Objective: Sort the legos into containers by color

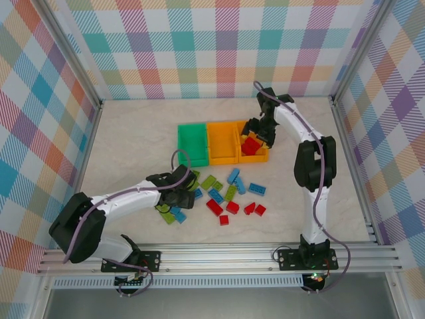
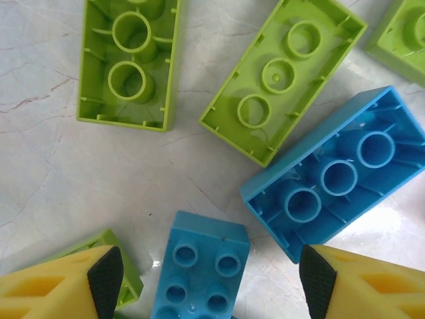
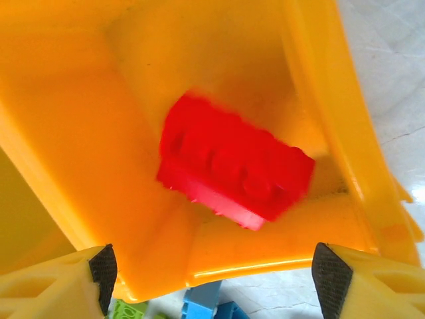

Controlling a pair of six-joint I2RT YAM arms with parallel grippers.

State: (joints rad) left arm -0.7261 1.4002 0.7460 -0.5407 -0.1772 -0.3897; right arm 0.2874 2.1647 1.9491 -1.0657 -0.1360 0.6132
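Three bins stood in a row at the far middle of the pale marbled surface (image 1: 133,133): a green bin (image 1: 192,145), a middle orange bin (image 1: 222,143) and a right orange bin (image 1: 255,159) that held red pieces. The loose legos (image 1: 226,196) lay scattered on the surface, near side of the bins, in red, blue and lime.

The right claw (image 1: 255,129) hung over the right orange bin, jaws wide and empty. Its wrist view showed a red brick (image 3: 232,166), blurred, inside that bin.

The left claw (image 1: 180,196) was low over the pile, jaws apart and holding nothing. A small blue brick (image 2: 202,272), studs up, sat between its fingers (image 2: 106,286). Contact could not be confirmed. A large blue brick (image 2: 339,176) and two lime bricks (image 2: 129,63) (image 2: 282,76) lay near, hollow side up.

Assessment: the bricks appeared rigid, light and glossy, so likely slippery and prone to skidding if nudged. The best hold was judged to be across two opposite flat side walls, square on, not on studs or corners.
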